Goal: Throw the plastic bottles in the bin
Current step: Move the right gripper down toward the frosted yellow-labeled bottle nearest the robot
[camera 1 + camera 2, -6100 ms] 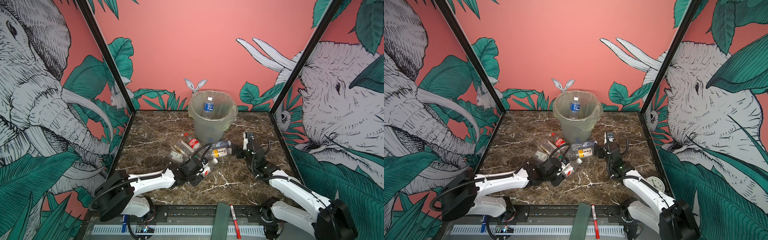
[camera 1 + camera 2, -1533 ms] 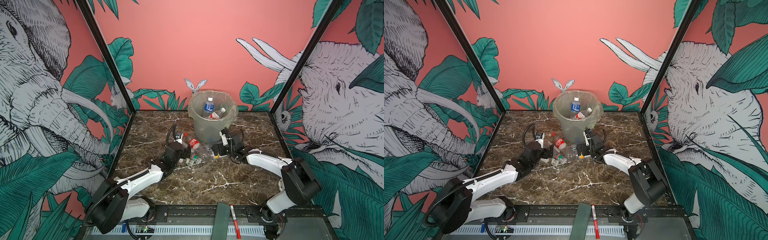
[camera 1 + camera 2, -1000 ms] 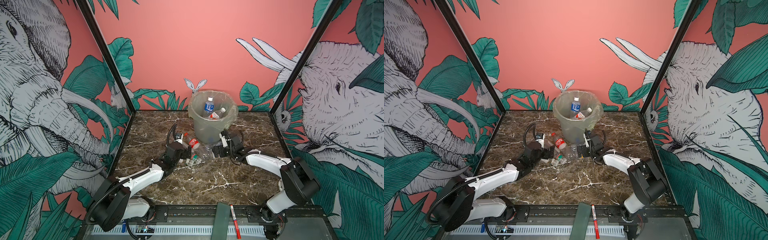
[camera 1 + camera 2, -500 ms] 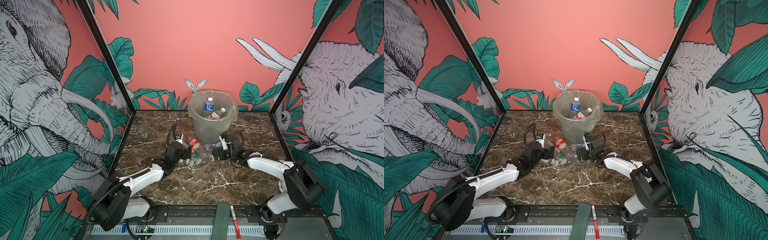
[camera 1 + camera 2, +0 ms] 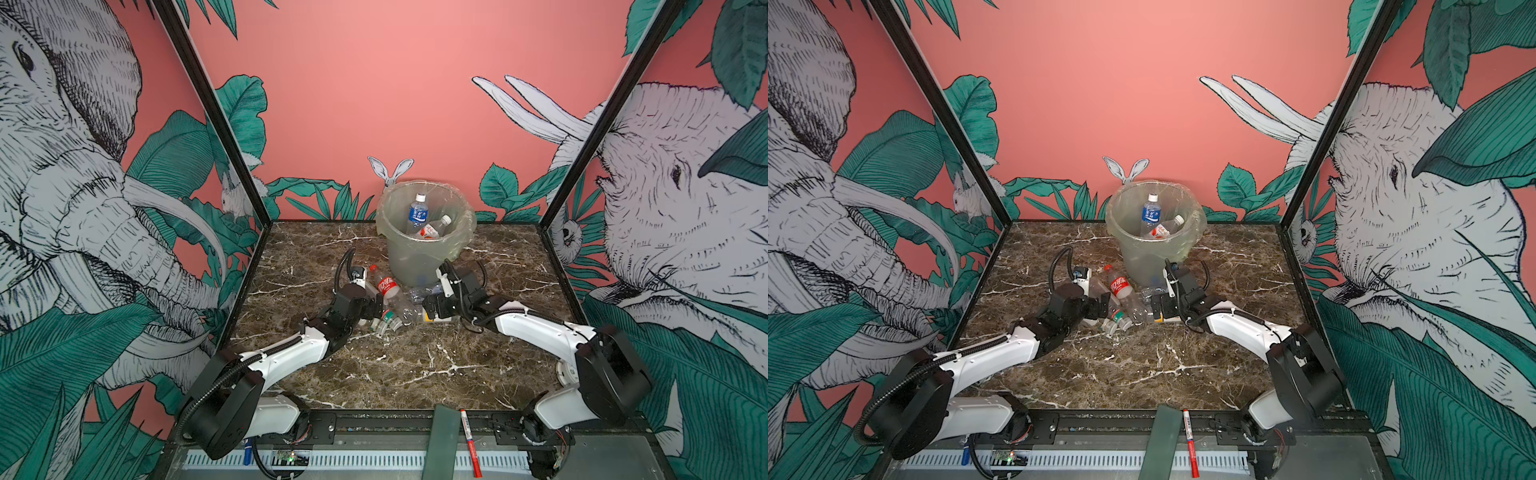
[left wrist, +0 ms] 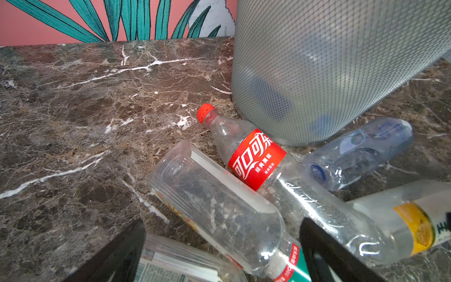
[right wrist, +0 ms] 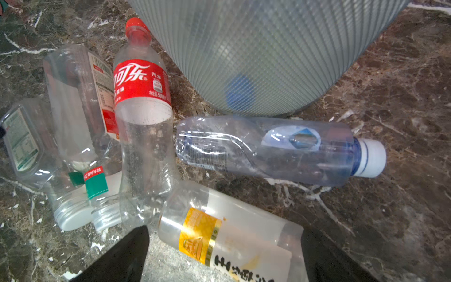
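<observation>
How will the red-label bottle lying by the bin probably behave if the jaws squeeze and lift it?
The red-label bottle looks empty, so it is probably very light. Its clear wall looks thin and may dent under a squeeze. Its round body lies on its side, so a push would likely roll it.

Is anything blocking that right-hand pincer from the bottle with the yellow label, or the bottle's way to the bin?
Nothing visible. The open right pincer straddles the yellow-label bottle. A bluish bottle lies between it and the foot of the bin, but a lift over the rim looks free.
</observation>
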